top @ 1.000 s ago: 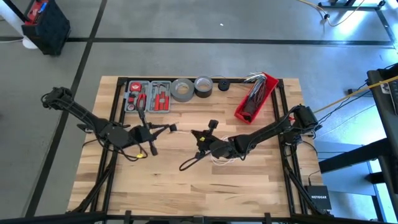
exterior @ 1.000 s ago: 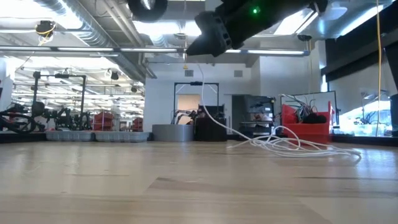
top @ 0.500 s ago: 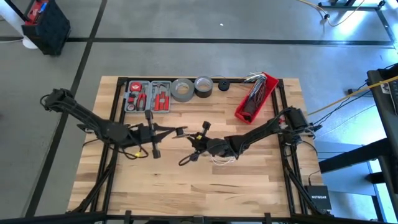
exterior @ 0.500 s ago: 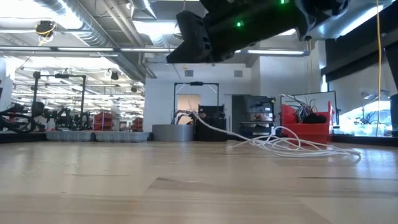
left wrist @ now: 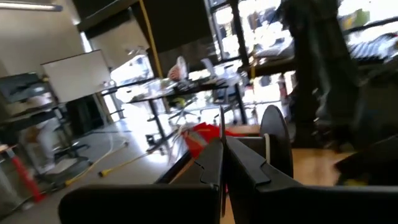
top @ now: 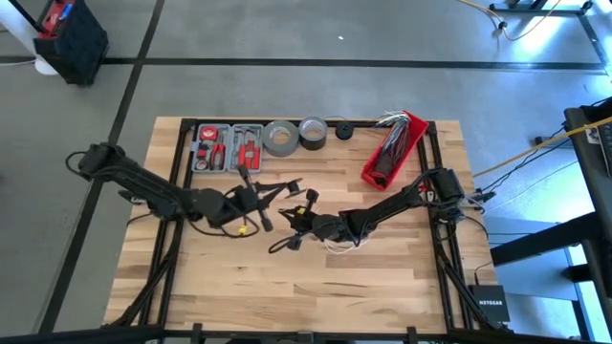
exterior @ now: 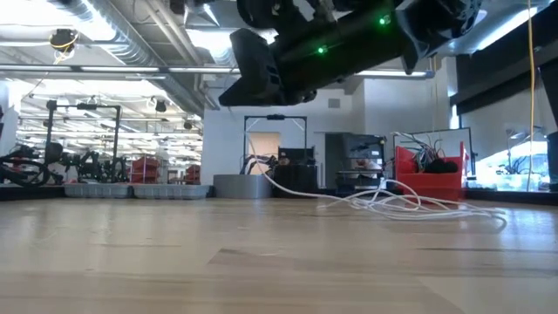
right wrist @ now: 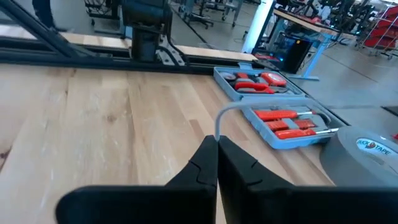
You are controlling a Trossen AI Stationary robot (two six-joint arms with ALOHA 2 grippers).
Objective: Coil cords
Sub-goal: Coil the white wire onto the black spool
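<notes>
**Spotter:** Right hand (top: 298, 212) sits near the middle of the bench, fingers pressed together on the white cord (right wrist: 219, 122), which rises out from between the tips in your wrist view. Over the last second you have carried it leftward, and the cord now trails back from it to the loose white tangle (exterior: 410, 206) on the boards.

**Operator:** And the other side?

**Spotter:** Left hand (top: 273, 199) has come in to meet it; the two are now just beside each other. Its fingers are closed, with no puck between them. So you hold the cord in the right hand only, and nothing is coiled yet. The thin dark cord (top: 284, 242) just below the right hand is the arm's own cable.

**Operator:** Room to work?

**Spotter:** Bare wood lies open toward the near edge of the bench (top: 287, 296). Behind the hands stand the tool case (top: 228, 147), the tape rolls (top: 280, 138) and the red bin (top: 393, 149); keep the swing clear of those.
</notes>
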